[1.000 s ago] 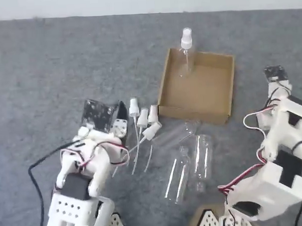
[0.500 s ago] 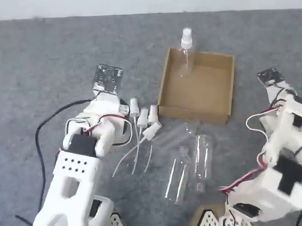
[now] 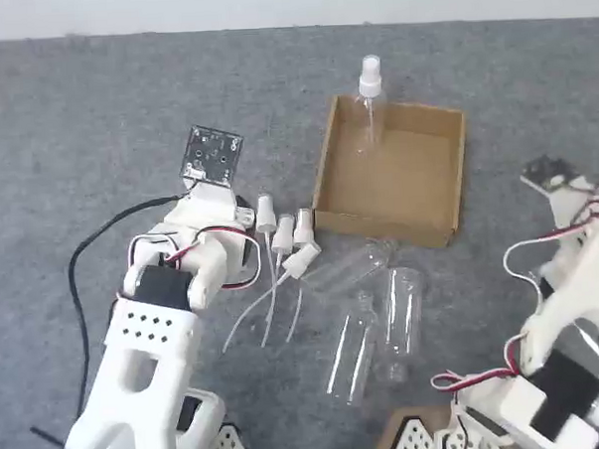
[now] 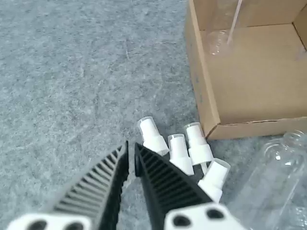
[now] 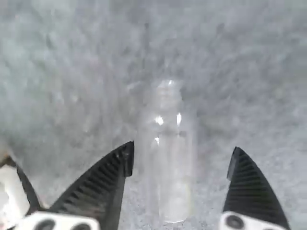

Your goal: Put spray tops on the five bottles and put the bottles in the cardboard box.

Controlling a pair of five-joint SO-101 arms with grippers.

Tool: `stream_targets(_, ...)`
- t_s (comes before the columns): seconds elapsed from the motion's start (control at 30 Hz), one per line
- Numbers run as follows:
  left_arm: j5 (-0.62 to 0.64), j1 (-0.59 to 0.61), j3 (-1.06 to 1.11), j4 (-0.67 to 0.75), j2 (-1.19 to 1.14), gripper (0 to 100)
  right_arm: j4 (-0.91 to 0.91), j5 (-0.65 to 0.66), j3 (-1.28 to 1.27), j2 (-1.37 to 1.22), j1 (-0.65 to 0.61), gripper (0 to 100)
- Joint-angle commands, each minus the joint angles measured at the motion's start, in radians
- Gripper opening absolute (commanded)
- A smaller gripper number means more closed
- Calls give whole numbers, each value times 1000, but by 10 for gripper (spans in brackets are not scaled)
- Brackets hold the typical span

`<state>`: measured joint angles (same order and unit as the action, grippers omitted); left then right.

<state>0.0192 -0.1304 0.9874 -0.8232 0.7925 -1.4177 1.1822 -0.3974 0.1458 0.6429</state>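
- Four spray tops (image 3: 285,240) lie on the grey desk (image 3: 96,114), just beside the near left corner of the cardboard box (image 3: 379,224).
- From high up, one bottle with a top (image 3: 370,102) stands in the box's far left corner, and bare bottles (image 3: 401,310) lie on the desk in front of the box.
- Left wrist view shows the left hand (image 4: 130,145) almost closed, holding nothing, its tips just beside one spray top.
- Right wrist view shows the right hand (image 5: 183,147) spread wide above one lying bottle (image 5: 168,158).
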Motion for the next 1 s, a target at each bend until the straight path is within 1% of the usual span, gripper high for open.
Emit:
stream_targets(0.0,-6,5,-38,20,0,12,48,63,-32,62,51,267)
stream_targets(0.23,-6,-2,-38,-5,0,12,229,66,-196,62,58,267)
stream_targets(0.53,-6,-2,-38,-8,-3,12,366,61,-336,36,56,262)
stream_targets(0.57,-6,-2,-38,-8,-3,12,367,61,-336,16,56,254)
stream_targets(0.63,-6,-3,-39,-8,-3,12,369,57,-333,-25,56,198)
stream_targets(0.7,-6,-2,-44,-8,-9,12,390,8,-321,-64,56,126)
stream_targets(0.8,-6,3,-116,-63,-86,16,409,-121,-256,-108,56,54)
stream_targets(0.9,-2,2,-245,-144,-210,16,384,-272,-163,-140,56,50)
stream_targets(0.97,-2,-2,-323,-173,-299,16,361,-365,-94,-160,59,50)
